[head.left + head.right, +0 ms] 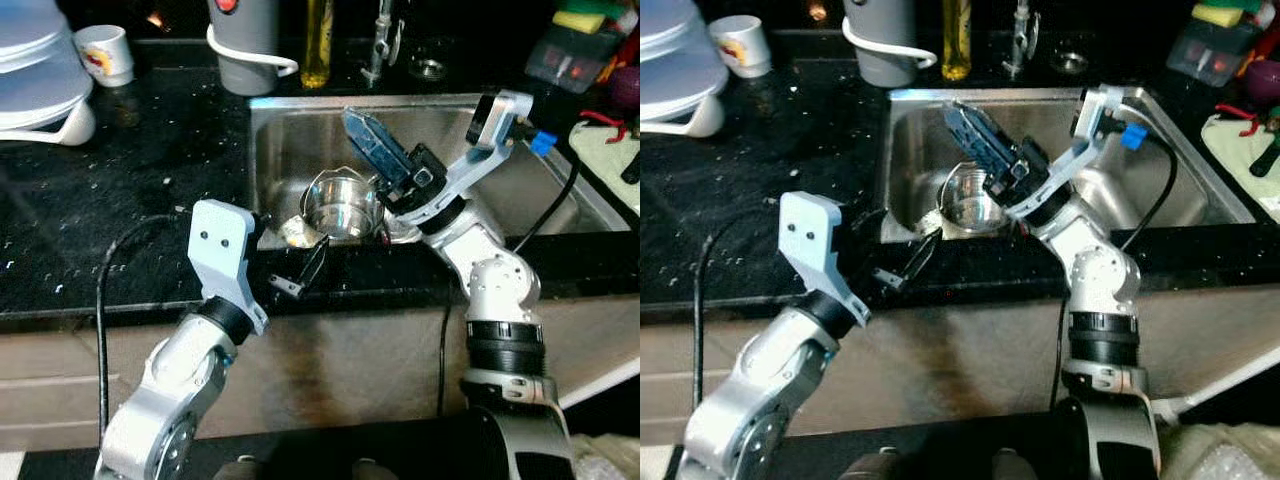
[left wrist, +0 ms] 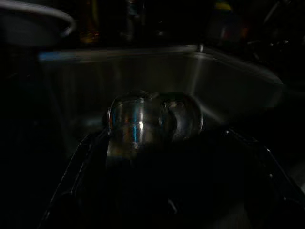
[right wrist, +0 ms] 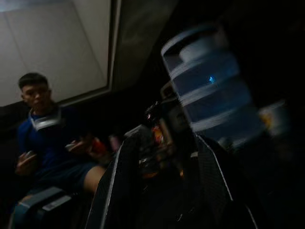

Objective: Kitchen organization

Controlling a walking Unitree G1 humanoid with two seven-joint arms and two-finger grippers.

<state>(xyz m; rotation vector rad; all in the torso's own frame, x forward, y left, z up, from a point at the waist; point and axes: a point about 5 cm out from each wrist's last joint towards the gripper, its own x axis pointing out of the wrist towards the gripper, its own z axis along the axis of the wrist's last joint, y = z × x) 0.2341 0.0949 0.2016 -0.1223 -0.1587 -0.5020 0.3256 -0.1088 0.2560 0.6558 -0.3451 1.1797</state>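
Right gripper [image 1: 368,135] is raised over the sink [image 1: 520,195], its fingers pointing up and away from the robot, above and just beyond the steel pot [image 1: 342,205]. From the head views its fingers look close together and hold nothing; the right wrist view shows them [image 3: 116,186] with a gap between, so whether they are fully shut I cannot tell. That wrist view looks out across the room at a stacked pale container [image 3: 209,86] and a seated person [image 3: 47,143] in a blue top (dim and blurred).

Left gripper [image 1: 305,272] sits low at the front edge of the counter [image 1: 100,200], just before the sink's near-left corner, fingers aimed at the pot. They stand apart, empty: the left wrist view, very dark, shows one finger [image 2: 71,176] to either side with the pot [image 2: 143,119] between and beyond them, not touched.

The pot stands upright in the sink's near-left part, close to the front wall.

On the counter behind: a white cup [image 1: 105,55] at the far left, a grey jug [image 1: 245,45] and a yellow bottle [image 1: 318,40] behind the sink, and a tap [image 1: 380,40].
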